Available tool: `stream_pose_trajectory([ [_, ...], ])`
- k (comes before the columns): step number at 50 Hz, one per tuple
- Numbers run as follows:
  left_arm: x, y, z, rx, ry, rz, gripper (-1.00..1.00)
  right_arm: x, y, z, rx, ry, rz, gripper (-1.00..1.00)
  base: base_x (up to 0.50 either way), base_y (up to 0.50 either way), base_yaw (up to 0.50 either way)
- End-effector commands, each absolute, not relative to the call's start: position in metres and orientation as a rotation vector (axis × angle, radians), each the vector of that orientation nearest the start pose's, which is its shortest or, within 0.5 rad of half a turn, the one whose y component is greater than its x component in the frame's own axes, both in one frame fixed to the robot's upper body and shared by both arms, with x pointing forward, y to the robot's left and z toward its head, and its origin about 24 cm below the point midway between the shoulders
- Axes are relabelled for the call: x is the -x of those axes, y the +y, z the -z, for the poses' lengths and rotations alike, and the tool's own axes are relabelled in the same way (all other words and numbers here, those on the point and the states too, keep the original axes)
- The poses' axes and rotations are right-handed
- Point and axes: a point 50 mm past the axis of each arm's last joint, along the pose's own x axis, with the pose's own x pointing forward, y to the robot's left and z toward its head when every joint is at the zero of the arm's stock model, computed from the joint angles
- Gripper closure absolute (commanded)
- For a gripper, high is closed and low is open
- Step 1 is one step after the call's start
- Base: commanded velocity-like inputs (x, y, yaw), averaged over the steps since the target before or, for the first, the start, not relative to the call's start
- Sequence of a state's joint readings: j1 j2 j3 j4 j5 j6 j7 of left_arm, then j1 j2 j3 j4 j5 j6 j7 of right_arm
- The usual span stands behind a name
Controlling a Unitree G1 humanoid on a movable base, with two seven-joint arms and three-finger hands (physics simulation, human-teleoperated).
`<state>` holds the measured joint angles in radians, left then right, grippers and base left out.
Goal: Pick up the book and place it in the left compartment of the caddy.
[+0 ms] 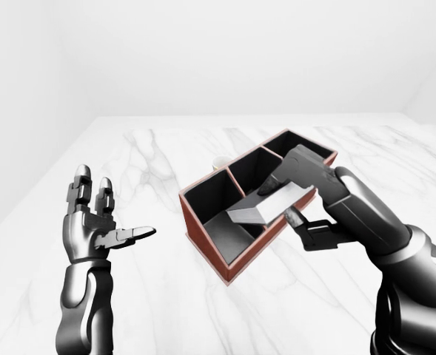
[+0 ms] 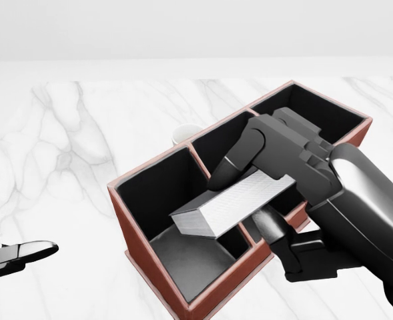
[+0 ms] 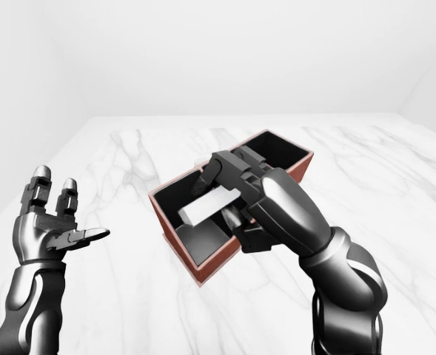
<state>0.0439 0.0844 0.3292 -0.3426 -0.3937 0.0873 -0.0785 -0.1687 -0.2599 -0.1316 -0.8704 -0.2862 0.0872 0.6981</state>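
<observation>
While my fingers stay out of the caddy's walls, this is how things stand.

Right hand (image 2: 286, 193): clenched round the book, fingers and thumb on its opposite long sides, hanging over the caddy's middle.

Book (image 2: 233, 203): pale grey, tilted, its low end toward the head view's left, dipping over the left compartment; it rests on nothing I can make out.

Caddy (image 2: 137, 257): red-brown outside, dark inside, three compartments in a row, lying slantwise on the table.

Left compartment (image 2: 183, 263): nearest the head view's bottom left, grey floor showing.

Left hand (image 1: 99, 222): released, fingers spread upward, thumb out, well apart from the caddy.

Table (image 1: 151, 155): white marble with grey veins.

Small white object (image 2: 186, 135): just beyond the caddy's far wall; I cannot tell what it is.
</observation>
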Motion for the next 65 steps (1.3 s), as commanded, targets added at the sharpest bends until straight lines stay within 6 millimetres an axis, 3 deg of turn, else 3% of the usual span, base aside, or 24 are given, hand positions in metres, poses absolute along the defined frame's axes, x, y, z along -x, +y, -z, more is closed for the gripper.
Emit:
stream_pose_trajectory([
  [1, -0.227, 0.232, -0.112, 0.237, -0.291, -0.164, -1.0, -0.197, -0.143, -0.231, 0.764, -0.713, -0.512, 1.0, 0.0, 0.0, 0.0],
  [50, -0.227, 0.233, -0.112, 0.24, -0.293, -0.165, -1.0, -0.218, -0.13, -0.214, 0.708, -0.628, -0.577, 1.0, 0.0, 0.0, 0.0],
  [65, -0.228, 0.232, -0.11, 0.24, -0.282, -0.163, -1.0, -0.235, -0.131, -0.199, 0.709, -0.532, -0.573, 1.0, 0.0, 0.0, 0.0],
])
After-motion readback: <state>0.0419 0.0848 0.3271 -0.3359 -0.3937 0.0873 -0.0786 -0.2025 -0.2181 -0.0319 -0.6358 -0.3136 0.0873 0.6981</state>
